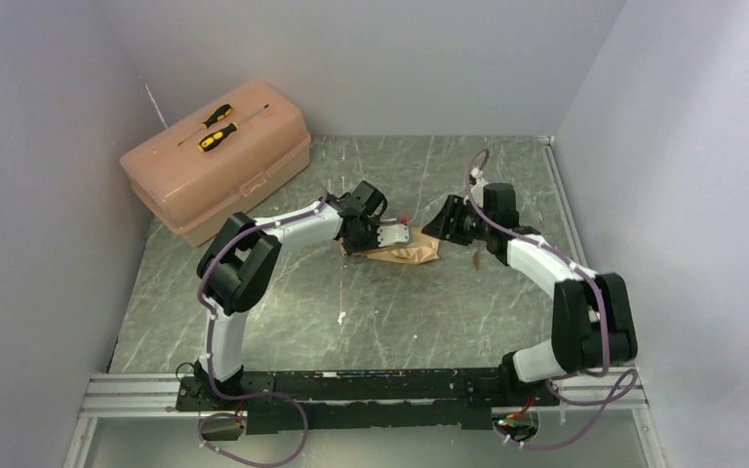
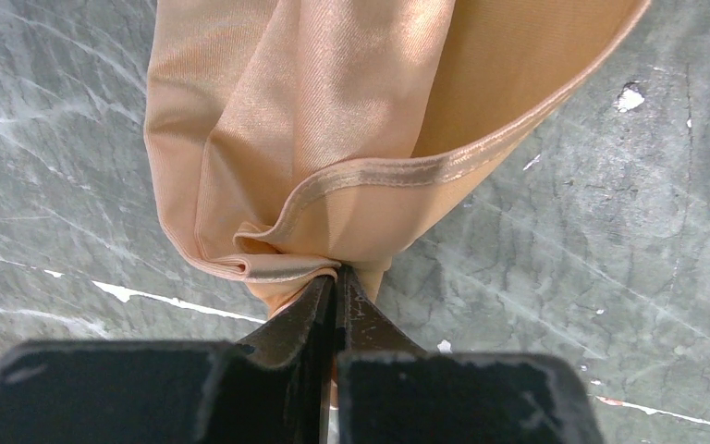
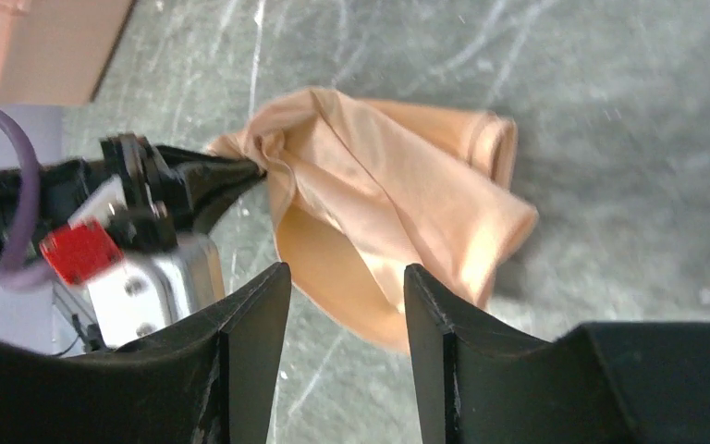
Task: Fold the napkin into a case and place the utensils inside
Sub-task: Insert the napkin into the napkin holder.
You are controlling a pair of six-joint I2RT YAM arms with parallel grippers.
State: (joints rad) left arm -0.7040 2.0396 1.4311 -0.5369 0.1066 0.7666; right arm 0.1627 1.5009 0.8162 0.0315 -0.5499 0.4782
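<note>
Two grippers, one napkin [image 1: 405,252]. Napkin: peach satin, bunched, mid-tabletop [image 1: 371,331], between both arms. Left gripper [image 2: 336,277]: jaws pinched tight on hemmed corner of napkin, cloth fanning away from tips. Right gripper [image 3: 347,277]: jaws parted, nothing gripped, poised near napkin's opposite end. Pink toolbox [image 1: 244,185]: rear left, well apart.

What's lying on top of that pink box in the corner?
Two yellow-and-black screwdrivers lie side by side on its closed lid. The lid hides whatever is inside the pink box.
</note>
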